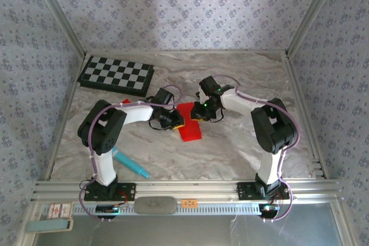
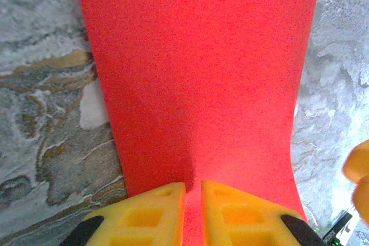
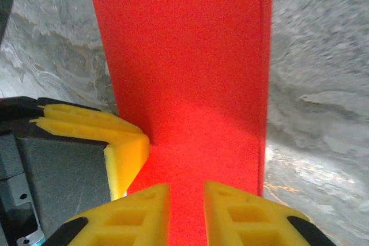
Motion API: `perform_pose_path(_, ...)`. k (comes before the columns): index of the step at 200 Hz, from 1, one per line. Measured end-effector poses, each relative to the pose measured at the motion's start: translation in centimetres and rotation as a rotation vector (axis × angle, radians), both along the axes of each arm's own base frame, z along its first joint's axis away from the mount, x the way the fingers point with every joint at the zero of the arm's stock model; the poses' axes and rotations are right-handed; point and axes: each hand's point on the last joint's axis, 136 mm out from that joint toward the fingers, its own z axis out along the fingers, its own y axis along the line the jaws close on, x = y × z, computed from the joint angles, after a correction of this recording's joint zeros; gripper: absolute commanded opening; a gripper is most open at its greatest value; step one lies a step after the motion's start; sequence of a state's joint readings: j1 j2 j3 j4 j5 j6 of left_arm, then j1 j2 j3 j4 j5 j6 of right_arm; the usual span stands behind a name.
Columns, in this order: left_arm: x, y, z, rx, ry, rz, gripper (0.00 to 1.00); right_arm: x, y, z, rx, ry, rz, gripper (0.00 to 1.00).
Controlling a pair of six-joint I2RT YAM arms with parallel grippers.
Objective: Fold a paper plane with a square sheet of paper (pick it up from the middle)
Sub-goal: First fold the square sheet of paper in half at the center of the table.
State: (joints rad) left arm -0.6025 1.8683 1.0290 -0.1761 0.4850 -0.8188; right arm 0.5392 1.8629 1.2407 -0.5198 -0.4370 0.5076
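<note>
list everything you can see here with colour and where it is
red paper: 1, bright red, folded, middle of the table between the two hands
red scrap: 1, red, small, left of the paper by the left arm
chequered board: 1, black and white, far left corner
teal pen: 1, teal, near left, beside the left arm's base
grey pad: 1, grey, on the front rail between the two bases
table: 1, grey marble pattern, under everything
left hand: 1, yellow fingers, shut on the red paper from the left
right hand: 1, yellow fingers, both over the red paper from the right, grip unclear
</note>
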Motion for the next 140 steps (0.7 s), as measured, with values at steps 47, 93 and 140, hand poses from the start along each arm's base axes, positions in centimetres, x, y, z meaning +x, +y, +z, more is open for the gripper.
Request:
perform_pose_path(47, 0.0, 0.0, 0.0, 0.001, -0.004, -0.006, 0.16, -1.3, -0.2, -2.8, -0.026, 0.074, 0.014, 0.20)
perform_pose_path(93, 0.0, 0.0, 0.1, 0.002, -0.001, -0.006, 0.17, -1.5, -0.5, -3.6, -0.040, 0.088, 0.018, 0.19)
perform_pose_path(140, -0.4, -0.3, 1.2, 0.002, -0.012, -0.015, 0.19, -1.4, -0.7, -3.9, -0.058, 0.085, 0.022, 0.17)
